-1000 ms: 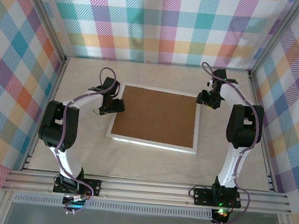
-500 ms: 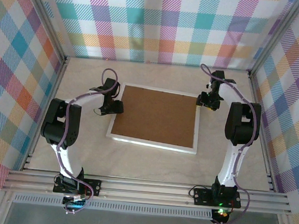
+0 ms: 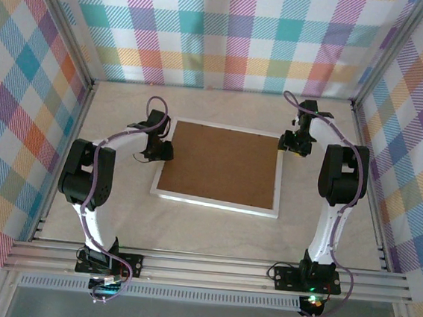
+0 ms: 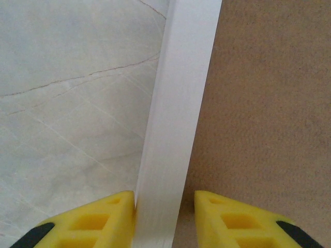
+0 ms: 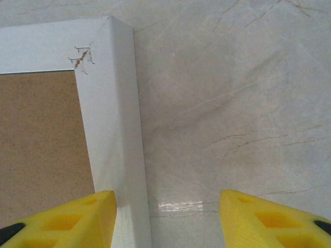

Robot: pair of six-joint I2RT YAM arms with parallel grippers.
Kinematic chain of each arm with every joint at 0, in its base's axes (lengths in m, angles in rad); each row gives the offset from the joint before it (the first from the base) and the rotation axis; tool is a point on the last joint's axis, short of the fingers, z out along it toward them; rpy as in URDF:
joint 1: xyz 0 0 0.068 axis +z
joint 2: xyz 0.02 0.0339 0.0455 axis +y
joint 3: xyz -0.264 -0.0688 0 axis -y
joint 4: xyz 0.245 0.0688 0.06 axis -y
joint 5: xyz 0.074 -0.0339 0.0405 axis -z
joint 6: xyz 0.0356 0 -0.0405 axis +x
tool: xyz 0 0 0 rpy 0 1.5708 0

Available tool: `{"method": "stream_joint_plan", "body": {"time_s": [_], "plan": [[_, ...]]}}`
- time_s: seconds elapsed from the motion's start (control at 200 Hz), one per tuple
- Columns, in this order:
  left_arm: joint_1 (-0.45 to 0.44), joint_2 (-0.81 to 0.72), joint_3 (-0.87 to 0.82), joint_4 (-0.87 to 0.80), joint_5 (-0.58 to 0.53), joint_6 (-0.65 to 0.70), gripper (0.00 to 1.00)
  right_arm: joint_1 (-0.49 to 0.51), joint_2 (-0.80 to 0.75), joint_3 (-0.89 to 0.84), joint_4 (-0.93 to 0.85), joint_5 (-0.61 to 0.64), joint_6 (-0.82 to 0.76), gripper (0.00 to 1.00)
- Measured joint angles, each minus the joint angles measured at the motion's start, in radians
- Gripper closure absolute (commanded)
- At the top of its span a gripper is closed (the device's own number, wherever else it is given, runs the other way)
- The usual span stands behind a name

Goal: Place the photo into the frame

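From above, one white frame (image 3: 214, 204) lies flat at the middle of the bench (image 3: 211, 237), its opening covered by one brown backing board (image 3: 222, 163). The left tool (image 3: 160, 150) sits at the frame's left rail, about midway along. The right tool (image 3: 294, 144) is at the frame's far right corner. Checked cloth walls (image 3: 238, 34) stand well back from the frame on three sides.

The left wrist view adds what the overhead view cannot resolve. Its yellow fingers (image 4: 111, 209) straddle the left rail, narrow. The outer one touches the rail's bench side. The inner one is over the board with a small gap, so the rail is not yet clamped.

The right wrist view shows that tool spread wide and holding nothing. One finger is over the right rail and the other over bare bench beside the frame. Small brown scuffs (image 5: 81, 58) mark the corner joint.

Two arms, two tools.
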Motion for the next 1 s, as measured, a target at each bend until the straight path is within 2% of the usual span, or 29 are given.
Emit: {"method": "stream_joint_plan", "body": {"time_s": [0.3,0.56,1.0], "plan": [[0.0,0.0,0.0,0.0,-0.002,0.006,0.67,0.019,0.019,0.02,-0.005,0.0,0.0,0.46],[0.0,0.0,0.0,0.002,-0.011,0.013,0.67,0.041,0.077,0.111,-0.045,0.005,0.0,0.47],[-0.002,0.0,0.0,-0.001,-0.018,0.025,0.67,0.13,0.21,0.356,-0.247,0.174,-0.002,0.47]]}}
